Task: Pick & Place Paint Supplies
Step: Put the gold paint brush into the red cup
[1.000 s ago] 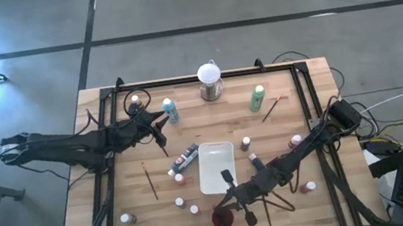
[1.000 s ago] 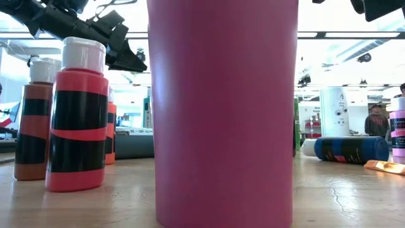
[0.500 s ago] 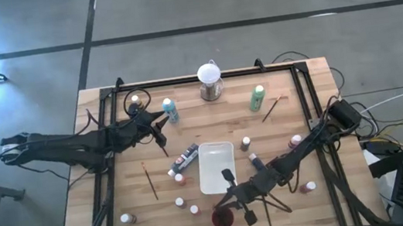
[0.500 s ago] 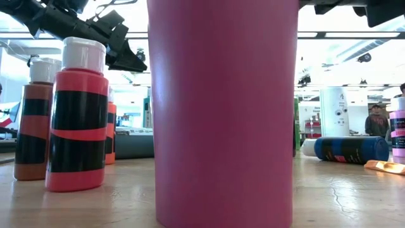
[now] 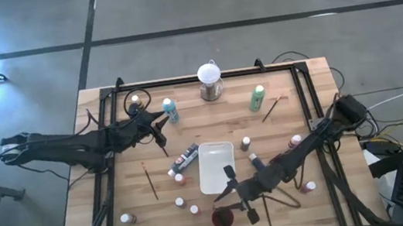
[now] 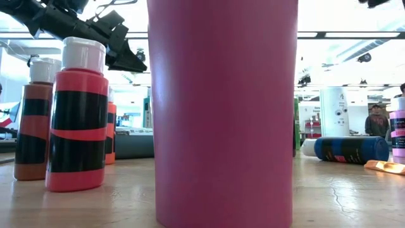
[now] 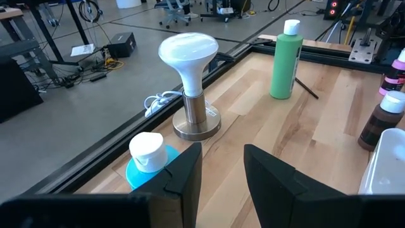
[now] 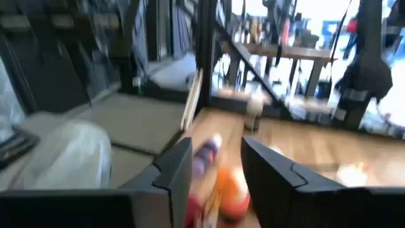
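The right gripper (image 5: 230, 195) hangs over the near middle of the bench (image 5: 323, 206), between the white tray (image 5: 216, 166) and the dark red cup (image 5: 221, 219), jaws spread with nothing between them. The left gripper (image 5: 161, 130) waits by the teal paint bottle (image 5: 171, 110), jaws parted and empty. A green paint bottle (image 5: 257, 98) stands near the white globe lamp (image 5: 210, 80); a thin brush (image 5: 149, 181) lies left of the tray.

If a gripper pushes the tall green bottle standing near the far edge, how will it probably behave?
The green bottle is tall and narrow on a small base, so a push near its white cap would likely tip it. Its round body would then probably roll. It looks like smooth plastic, perhaps slippery between jaws.
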Tool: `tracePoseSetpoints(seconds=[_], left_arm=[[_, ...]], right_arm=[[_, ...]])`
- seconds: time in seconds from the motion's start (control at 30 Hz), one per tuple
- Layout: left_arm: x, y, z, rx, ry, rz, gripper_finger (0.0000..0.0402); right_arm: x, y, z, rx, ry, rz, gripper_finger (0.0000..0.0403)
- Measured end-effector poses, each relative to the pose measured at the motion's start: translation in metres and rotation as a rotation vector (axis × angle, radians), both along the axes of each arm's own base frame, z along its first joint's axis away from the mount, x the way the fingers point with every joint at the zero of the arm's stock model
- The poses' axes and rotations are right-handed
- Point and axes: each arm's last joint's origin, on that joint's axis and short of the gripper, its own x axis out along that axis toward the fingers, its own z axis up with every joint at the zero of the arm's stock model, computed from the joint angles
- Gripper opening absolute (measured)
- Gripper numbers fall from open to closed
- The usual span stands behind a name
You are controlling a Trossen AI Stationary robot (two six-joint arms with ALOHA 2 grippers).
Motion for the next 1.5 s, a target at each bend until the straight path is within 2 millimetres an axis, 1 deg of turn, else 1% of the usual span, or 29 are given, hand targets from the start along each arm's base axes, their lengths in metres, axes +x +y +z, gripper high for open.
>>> tracePoseSetpoints(seconds=[0.17,0.27,0.47,0.57,0.73,0.8,0.87,0.93,1.0,1.1,1.27,1.37,1.43,1.5], left_arm=[[0.000,0.000,0.000,0.000,0.001,0.000,0.0124],[0.000,0.000,0.000,0.000,0.001,0.000,0.0124],[0.000,0.000,0.000,0.000,0.003,0.001,0.0124],[0.000,0.000,0.000,0.000,0.004,0.001,0.0124],[0.000,0.000,0.000,0.000,0.003,0.001,0.0124],[0.000,0.000,0.000,0.000,0.003,0.000,0.0124],[0.000,0.000,0.000,0.000,0.001,0.000,0.0124],[0.000,0.000,0.000,0.000,0.001,0.000,0.0124],[0.000,0.000,0.000,0.000,0.001,0.001,0.0124],[0.000,0.000,0.000,0.000,0.001,0.000,0.0124],[0.000,0.000,0.000,0.000,0.001,0.000,0.0124],[0.000,0.000,0.000,0.000,0.001,0.001,0.0124],[0.000,0.000,0.000,0.000,0.003,0.000,0.0124],[0.000,0.000,0.000,0.000,0.003,0.000,0.0124]], right_arm=[[-0.011,-0.007,0.034,-0.018,-0.089,-0.002,0.0161],[-0.019,-0.012,0.053,0.000,-0.127,-0.007,0.0170],[-0.034,-0.023,0.080,-0.021,-0.159,-0.017,0.0182],[-0.041,-0.029,0.089,-0.152,-0.183,-0.044,0.0185],[-0.051,-0.039,0.106,-0.462,-0.291,-0.149,0.0176],[-0.053,-0.041,0.109,-0.620,-0.324,-0.186,0.0169],[-0.054,-0.043,0.109,-0.796,-0.335,-0.207,0.0163],[-0.054,-0.044,0.109,-0.934,-0.350,-0.208,0.0157],[-0.054,-0.044,0.108,-1.035,-0.365,-0.204,0.0151],[-0.054,-0.044,0.108,-1.140,-0.381,-0.197,0.0141],[-0.054,-0.045,0.108,-1.183,-0.358,-0.237,0.0125],[-0.053,-0.050,0.108,-1.132,-0.270,-0.354,0.0115],[-0.051,-0.058,0.108,-1.067,-0.201,-0.460,0.0109],[-0.050,-0.066,0.109,-1.014,-0.164,-0.529,0.0106]])
